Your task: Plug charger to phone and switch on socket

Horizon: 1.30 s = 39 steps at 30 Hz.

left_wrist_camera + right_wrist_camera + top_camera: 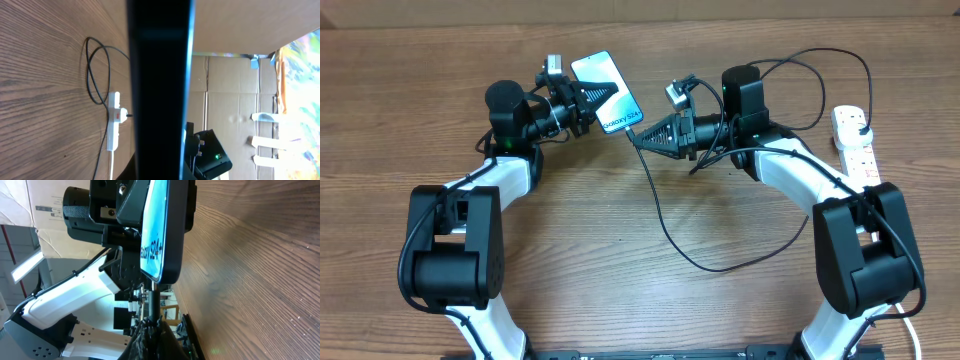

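Both arms were reaching in toward the middle at the far side of the table (620,290), wrists bent so the grippers faced each other. The left arm (510,115) came in from the left, and the left gripper (588,100) was clamped on the phone (610,85), holding it up off the wood with the screen lit and the "Galaxy" end pointing at the other arm. The right arm (760,110) stretched in from the right, and the right gripper (640,135) was pinched tight on the connector end of the charger (665,225). In the right wrist view the tip sat right up against the phone's bottom edge, though I couldn't tell if it was actually seated.

Count-wise: two arms, one phone, one charger, one socket (857,150). The socket lay at the right edge, well apart from the phone, with the plug (861,120) in its far end. The cable drooped in a big loop across the table.
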Tool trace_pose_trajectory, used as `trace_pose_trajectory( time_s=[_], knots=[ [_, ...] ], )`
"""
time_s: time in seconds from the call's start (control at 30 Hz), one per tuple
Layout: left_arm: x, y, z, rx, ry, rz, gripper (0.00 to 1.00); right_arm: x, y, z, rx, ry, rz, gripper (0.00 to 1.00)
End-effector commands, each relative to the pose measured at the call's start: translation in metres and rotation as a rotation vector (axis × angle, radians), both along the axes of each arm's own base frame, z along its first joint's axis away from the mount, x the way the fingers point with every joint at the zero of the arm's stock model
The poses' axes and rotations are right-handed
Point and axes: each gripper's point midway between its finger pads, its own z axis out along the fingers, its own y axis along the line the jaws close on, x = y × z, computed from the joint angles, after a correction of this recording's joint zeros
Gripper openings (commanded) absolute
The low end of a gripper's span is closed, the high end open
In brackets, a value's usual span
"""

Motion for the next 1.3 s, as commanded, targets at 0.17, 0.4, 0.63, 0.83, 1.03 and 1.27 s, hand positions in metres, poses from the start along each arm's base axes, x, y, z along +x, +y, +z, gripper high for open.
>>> trace_pose_trajectory(
  time_s=[0.17,0.4,0.63,0.83,1.03,1.27],
  knots=[
    [-0.0029,-0.0048,0.0070,0.004,-0.036,-0.022,0.04,0.0040,-0.0042,0.0146,0.002,-0.037,-0.033,0.04],
    [-0.0046,-0.0112,0.0070,0.005,-0.039,-0.030,0.04,0.0037,-0.0038,0.0146,0.002,-0.032,-0.033,0.04],
    [-0.0049,-0.0120,0.0070,0.006,-0.039,-0.032,0.04,0.0037,-0.0038,0.0146,0.002,-0.030,-0.032,0.04],
    [-0.0046,-0.0119,0.0069,0.008,-0.043,-0.030,0.05,0.0020,-0.0036,0.0159,0.008,-0.027,-0.023,0.04],
    [-0.0029,-0.0110,0.0067,0.009,-0.045,-0.019,0.04,-0.0002,-0.0036,0.0171,0.015,-0.026,-0.010,0.04],
    [-0.0028,-0.0115,0.0068,0.010,-0.045,-0.018,0.04,0.0014,-0.0038,0.0162,0.010,-0.024,-0.019,0.04]
  ],
)
